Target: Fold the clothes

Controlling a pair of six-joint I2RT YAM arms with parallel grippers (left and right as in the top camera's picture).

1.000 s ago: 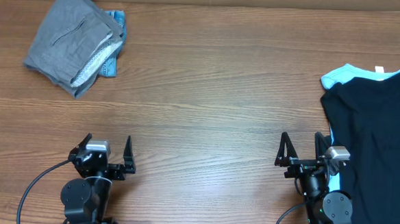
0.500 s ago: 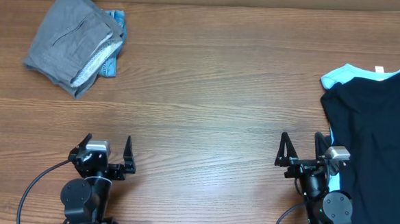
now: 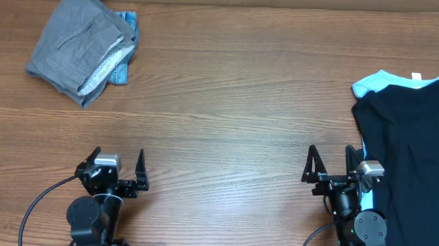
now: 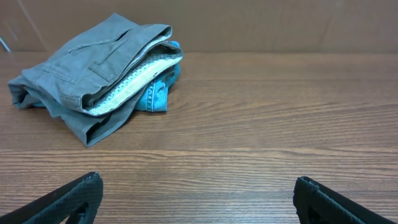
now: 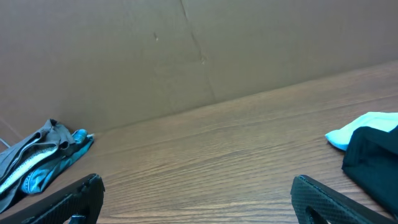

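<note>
The grey cotton shorts lie folded at the far left, pale speckled lining showing at the edge, on top of light-blue denim shorts. They also show in the left wrist view and small in the right wrist view. A black tee lies spread at the right edge over a light-blue top. My left gripper is open and empty near the front edge. My right gripper is open and empty, just left of the black tee.
The wooden table stretches between the two piles. A brown cardboard wall stands behind the table's far edge.
</note>
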